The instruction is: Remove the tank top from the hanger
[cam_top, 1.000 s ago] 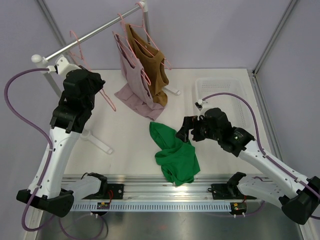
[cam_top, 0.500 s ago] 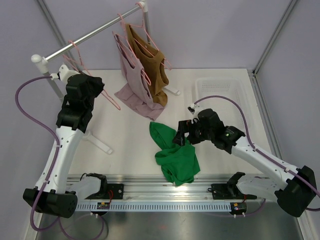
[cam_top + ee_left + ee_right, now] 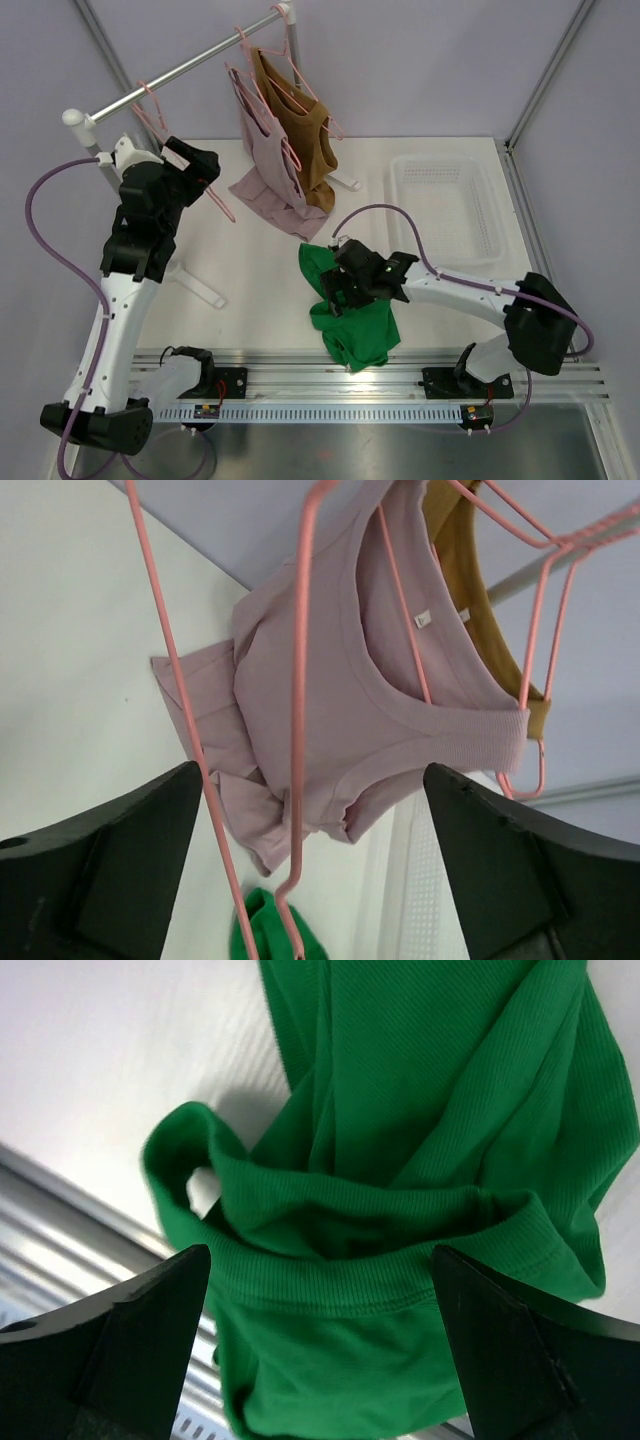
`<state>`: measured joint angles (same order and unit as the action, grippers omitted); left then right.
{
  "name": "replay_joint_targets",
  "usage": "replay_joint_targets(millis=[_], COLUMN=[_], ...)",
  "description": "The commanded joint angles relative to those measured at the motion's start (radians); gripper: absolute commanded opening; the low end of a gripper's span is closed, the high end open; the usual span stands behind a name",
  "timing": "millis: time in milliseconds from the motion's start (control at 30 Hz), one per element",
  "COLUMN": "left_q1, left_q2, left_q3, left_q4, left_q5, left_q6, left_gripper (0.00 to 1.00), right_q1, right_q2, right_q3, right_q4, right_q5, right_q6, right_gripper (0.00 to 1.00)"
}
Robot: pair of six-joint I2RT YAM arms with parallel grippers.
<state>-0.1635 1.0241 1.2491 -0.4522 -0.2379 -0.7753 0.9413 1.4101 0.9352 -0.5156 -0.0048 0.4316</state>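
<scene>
- Green tank top (image 3: 365, 330) lies crumpled on the white bench (image 3: 250, 260), on no hanger.
- Right gripper (image 3: 320, 1255) hovers just above the green tank top, jaws spread wide and holding nothing.
- Behind the green tank top, a mauve tank top (image 3: 265, 150) and a brown tank top (image 3: 305, 130) hang on pink hangers from a metal rail (image 3: 180, 70).
- Behind and to the right of it sits a white basket (image 3: 445, 200).
- Well to its left and behind, the left gripper (image 3: 312, 770) is raised, jaws open, with the wires of an empty pink hanger (image 3: 297, 680) running between them.
</scene>
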Motion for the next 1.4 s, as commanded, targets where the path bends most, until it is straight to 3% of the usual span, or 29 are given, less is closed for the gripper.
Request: replay_joint_targets(millis=[0,167,233,333,367,467,600,833,1033,1200,1367], left_q1=[0.005,0.005,0.005,0.005,0.005,0.005,0.005,0.005,0.005,0.005,0.005], left_q2=[-0.100,-0.226,-0.262,-0.341,-0.363,-0.476,-0.648,-0.746,-0.705,-0.641,-0.579], left_q3=[0.006,0.032,0.041,0.039,0.033,-0.055,-0.180,-0.280,-0.211,-0.120,-0.024], left_q4=[-0.026,-0.172,-0.215,-0.295,-0.321,-0.292,-0.267,-0.316,-0.379,-0.454,-0.488], left_q5=[0.086,0.221,0.285,0.340,0.360,0.475,0.517,0.457,0.439,0.336,0.356], left_q6=[0.065,0.163,0.224,0.313,0.333,0.407,0.478,0.492,0.490,0.469,0.430], left_gripper=[0.99,0.99,0.99,0.99,0.99,0.99,0.99,0.99,0.99,0.99,0.99], right_q1=[0.040,0.040,0.040,0.042,0.047,0.048,0.048,-0.047,-0.257,-0.424,-0.631], right_q2=[0.122,0.272,0.331,0.371,0.366,0.300,0.164,0.029,0.001,0.042,0.085], right_q3=[0.071,0.099,0.105,0.116,0.119,0.137,0.238,0.513,0.761,0.930,0.860], right_q4=[-0.046,-0.023,0.002,0.020,0.023,0.002,-0.107,-0.316,-0.400,-0.449,-0.387], right_q5=[0.184,0.175,0.161,0.160,0.176,0.209,0.311,0.506,0.529,0.505,0.419], right_q6=[-0.007,-0.016,-0.016,-0.016,-0.014,-0.013,-0.034,-0.103,-0.200,-0.252,-0.266], right_gripper=[0.99,0.99,0.94,0.57,0.32,0.00,0.00,0.00,0.00,0.00,0.00])
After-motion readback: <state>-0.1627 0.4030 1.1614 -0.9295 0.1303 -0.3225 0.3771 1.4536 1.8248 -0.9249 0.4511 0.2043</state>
